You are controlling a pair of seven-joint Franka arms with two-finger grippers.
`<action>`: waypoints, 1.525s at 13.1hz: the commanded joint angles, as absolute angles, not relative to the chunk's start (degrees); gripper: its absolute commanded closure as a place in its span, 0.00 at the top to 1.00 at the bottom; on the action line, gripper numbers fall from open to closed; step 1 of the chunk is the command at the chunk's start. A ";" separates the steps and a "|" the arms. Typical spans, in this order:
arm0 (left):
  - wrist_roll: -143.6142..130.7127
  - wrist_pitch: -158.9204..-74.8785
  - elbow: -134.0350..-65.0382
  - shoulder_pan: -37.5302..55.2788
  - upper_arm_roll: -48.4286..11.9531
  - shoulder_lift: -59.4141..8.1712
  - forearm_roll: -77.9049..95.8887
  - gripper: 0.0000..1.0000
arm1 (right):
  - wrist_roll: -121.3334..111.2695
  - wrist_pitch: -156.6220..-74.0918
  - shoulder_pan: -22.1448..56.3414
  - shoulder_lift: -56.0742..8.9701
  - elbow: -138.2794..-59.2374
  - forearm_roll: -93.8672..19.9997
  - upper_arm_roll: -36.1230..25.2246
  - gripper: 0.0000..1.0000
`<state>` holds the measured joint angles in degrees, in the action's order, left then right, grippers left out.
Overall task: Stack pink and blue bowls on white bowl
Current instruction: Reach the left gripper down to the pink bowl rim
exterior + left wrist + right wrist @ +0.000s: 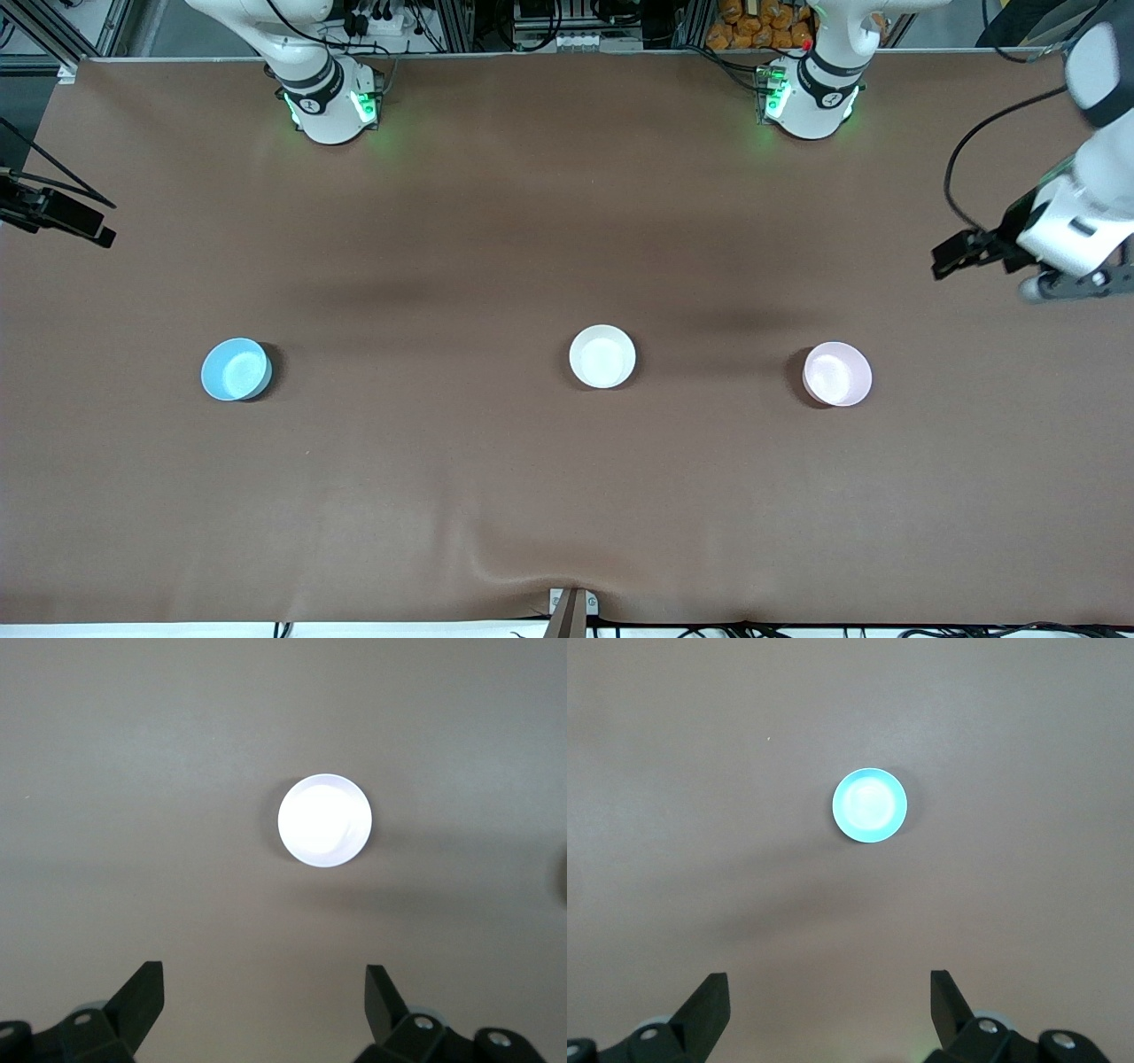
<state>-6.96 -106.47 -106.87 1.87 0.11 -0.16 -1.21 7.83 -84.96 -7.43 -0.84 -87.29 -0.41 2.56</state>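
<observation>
Three small bowls stand in a row on the brown table. The white bowl [602, 356] is in the middle. The pale pink bowl [837, 374] stands toward the left arm's end and looks whitish in the left wrist view [324, 819]. The sky blue bowl [236, 369] stands toward the right arm's end and also shows in the right wrist view [870, 804]. My left gripper [944, 259] hangs open and empty high over the table's left-arm end [265, 979]. My right gripper [99, 232] hangs open and empty high over the right-arm end [830, 985]. Neither touches a bowl.
The brown cloth [567, 221] covers the whole table and bulges slightly at the near edge by a metal bracket [571, 610]. The two arm bases [328, 102] [811, 97] stand along the edge farthest from the front camera.
</observation>
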 commanded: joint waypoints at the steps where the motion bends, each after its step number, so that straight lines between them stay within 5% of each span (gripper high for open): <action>1: -6.24 -110.47 -107.75 1.49 -0.18 -2.97 -0.44 1.00 | 7.91 -84.64 -7.56 -1.41 -86.13 -0.09 2.64 1.00; 20: -5.63 -126.74 -107.67 -2.64 -1.23 -26.71 2.72 1.00 | 8.35 -84.55 -7.65 -1.41 -85.43 0.00 2.64 1.00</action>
